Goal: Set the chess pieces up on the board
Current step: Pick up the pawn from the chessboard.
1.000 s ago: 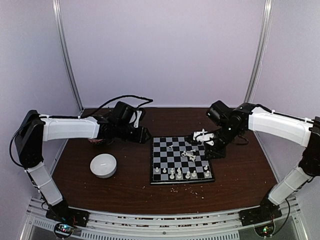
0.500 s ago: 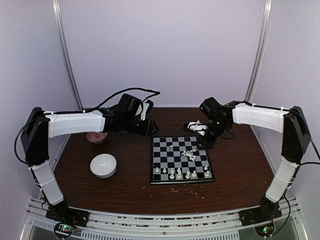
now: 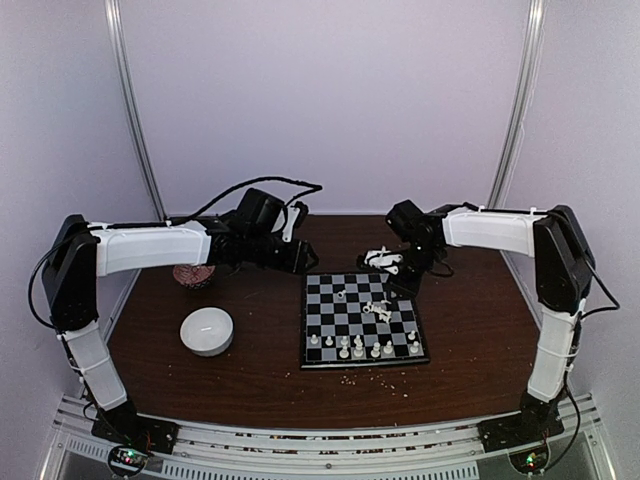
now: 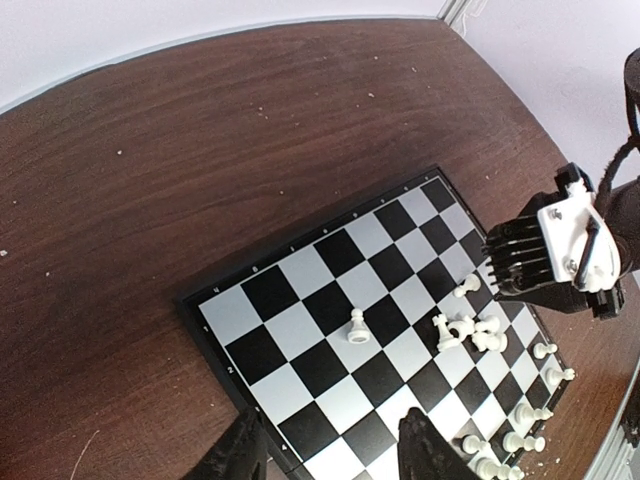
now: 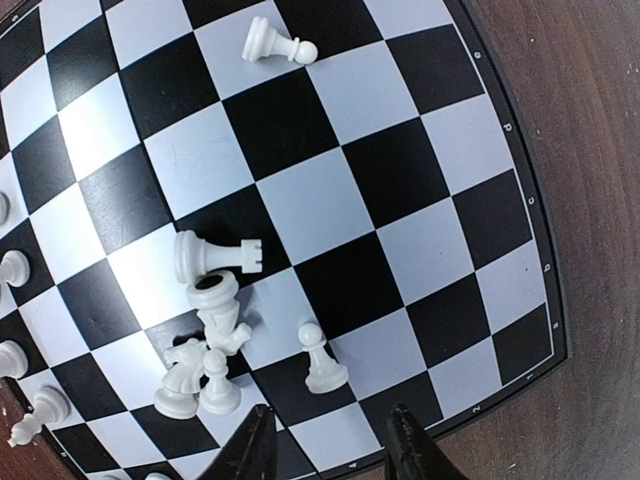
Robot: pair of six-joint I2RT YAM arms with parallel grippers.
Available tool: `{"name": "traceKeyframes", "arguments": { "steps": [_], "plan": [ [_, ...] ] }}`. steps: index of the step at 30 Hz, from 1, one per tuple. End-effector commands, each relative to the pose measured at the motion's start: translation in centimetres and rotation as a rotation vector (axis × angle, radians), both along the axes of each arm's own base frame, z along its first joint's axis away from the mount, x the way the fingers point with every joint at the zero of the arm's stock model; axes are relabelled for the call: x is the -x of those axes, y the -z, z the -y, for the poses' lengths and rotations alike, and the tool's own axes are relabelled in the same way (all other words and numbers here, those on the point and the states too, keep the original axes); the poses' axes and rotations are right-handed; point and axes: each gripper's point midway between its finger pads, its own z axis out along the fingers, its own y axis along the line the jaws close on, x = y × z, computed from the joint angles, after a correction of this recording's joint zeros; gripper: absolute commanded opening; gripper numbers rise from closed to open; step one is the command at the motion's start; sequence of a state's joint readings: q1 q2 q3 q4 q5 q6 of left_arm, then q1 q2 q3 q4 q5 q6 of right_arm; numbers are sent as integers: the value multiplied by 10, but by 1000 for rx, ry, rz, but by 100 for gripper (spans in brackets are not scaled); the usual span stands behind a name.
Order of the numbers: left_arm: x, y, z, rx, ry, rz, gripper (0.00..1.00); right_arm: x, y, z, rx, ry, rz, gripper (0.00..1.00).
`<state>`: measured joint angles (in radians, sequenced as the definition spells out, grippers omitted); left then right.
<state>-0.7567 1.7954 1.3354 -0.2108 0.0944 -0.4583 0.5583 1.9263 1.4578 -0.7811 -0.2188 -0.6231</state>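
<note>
Toward the left edge of the tabletop, nearer its front edge: a round white bowl [image 3: 207,331], standing alone. Just beyond it, closer to the back edge, a small reddish-brown round thing [image 3: 191,275], half hidden under the left arm and too unclear to name.

Over bare wood just off the far left corner of the board [image 3: 322,318]: the left gripper [image 3: 299,264], apart from the board and from every piece. In its own wrist view, fingers [image 4: 238,458] parted to a middling width, nothing between them.

Board lying flat right of the tabletop's centre, square to the front edge. Along its near edge, a row of upright white chess pieces [image 3: 360,348]. Around the middle, toward its right edge, a small heap [image 5: 205,340] of pieces touching each other: a rook [image 5: 215,256] on its side, others toppled or leaning below it, 1 pawn [image 5: 320,366] upright just beside. In the far half, left of the heap and well apart from it, 1 lone pawn [image 5: 274,43] on its side. Pale crumbs [image 3: 350,378] scattered on the wood by the board's near edge.

Above the board's far edge, near the far right corner: the right gripper [image 3: 386,262], clear of all pieces. Fingers [image 5: 413,452] parted by a narrow gap, empty.
</note>
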Motion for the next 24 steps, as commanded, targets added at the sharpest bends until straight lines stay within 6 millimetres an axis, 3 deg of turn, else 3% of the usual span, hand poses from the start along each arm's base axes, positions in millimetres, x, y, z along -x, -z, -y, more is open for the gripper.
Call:
{"name": "traceKeyframes", "arguments": {
  "steps": [1, 24],
  "plan": [
    [2, -1, 3, 12, 13, 5, 46, -8, 1, -2, 15, -33, 0, 38],
    [1, 6, 5, -5, 21, -3, 46, 1, 36, 0, 68, -55, -117, 31]
  ]
}}
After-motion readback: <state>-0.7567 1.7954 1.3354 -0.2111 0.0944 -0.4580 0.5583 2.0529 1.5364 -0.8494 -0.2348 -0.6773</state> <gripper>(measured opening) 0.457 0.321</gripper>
